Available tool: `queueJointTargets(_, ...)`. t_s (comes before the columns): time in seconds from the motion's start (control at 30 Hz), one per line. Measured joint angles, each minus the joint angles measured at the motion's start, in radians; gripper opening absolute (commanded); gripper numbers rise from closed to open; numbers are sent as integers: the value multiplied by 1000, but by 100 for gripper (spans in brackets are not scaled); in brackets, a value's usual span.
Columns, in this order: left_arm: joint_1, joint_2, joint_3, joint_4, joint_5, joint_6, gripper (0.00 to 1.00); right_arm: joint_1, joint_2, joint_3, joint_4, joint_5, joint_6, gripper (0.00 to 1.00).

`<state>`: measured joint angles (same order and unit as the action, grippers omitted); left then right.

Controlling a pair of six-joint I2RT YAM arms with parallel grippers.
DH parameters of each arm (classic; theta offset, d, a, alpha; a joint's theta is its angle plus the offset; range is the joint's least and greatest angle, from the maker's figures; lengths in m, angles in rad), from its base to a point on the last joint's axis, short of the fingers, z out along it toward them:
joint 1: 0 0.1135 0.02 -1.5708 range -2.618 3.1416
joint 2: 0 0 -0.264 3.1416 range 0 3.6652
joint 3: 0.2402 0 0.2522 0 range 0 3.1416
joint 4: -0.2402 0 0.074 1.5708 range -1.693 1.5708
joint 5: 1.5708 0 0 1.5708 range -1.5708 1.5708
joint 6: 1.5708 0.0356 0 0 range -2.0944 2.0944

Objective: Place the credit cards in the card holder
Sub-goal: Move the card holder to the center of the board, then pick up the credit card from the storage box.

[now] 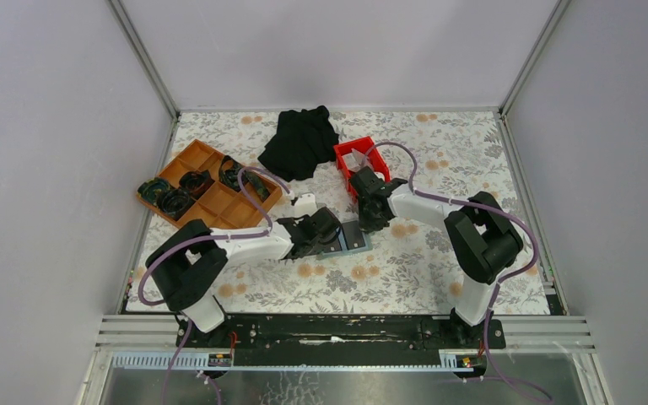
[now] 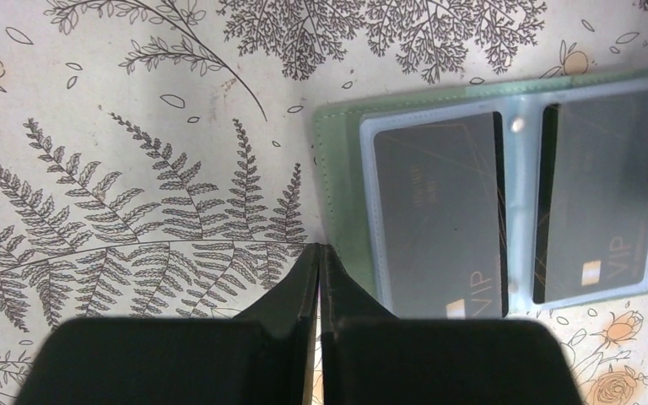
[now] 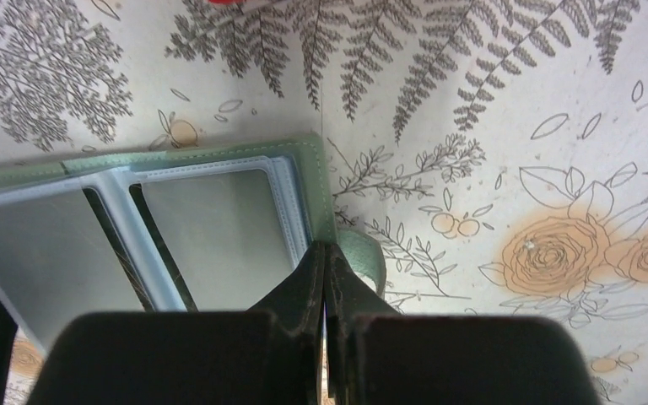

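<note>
Holder is matt green leatherette with glossy clear plastic sleeves; cards are smooth, dark; tablecloth is matt floral print.

**Left gripper closed at the edge of the open card holder**

The jaws are pressed together with nothing between them. Their tips sit at the left border of the holder; whether they touch it cannot be determined. The holder lies open and flat on the fern-printed tablecloth, its green border showing around two clear sleeves set side by side. A small snap sits on the pale strip between the sleeves. Two dark credit cards, each marked VIP and bearing a pale chip, occupy the sleeves, one per sleeve.
</note>
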<state>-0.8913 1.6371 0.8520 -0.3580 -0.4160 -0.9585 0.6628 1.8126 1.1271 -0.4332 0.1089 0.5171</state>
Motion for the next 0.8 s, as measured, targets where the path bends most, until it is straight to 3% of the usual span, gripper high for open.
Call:
queueJointTargets(0.33, 0, -20, -8, -62, -38, -31, 4, 16, -3, 41, -112, 35, -30, 5)
queueJointTargets(0.47, 0, -43, -12, -103, -54, -38, 4, 16, -3, 118, -148, 63, -52, 16)
queueJointTargets(0.63, 0, -87, -12, -136, -77, -42, 5, 15, -3, 262, -178, 91, -83, 38)
queueJointTargets(0.8, 0, -130, -12, -159, -90, -42, 22, -7, 22, 425, -202, 91, -112, 46)
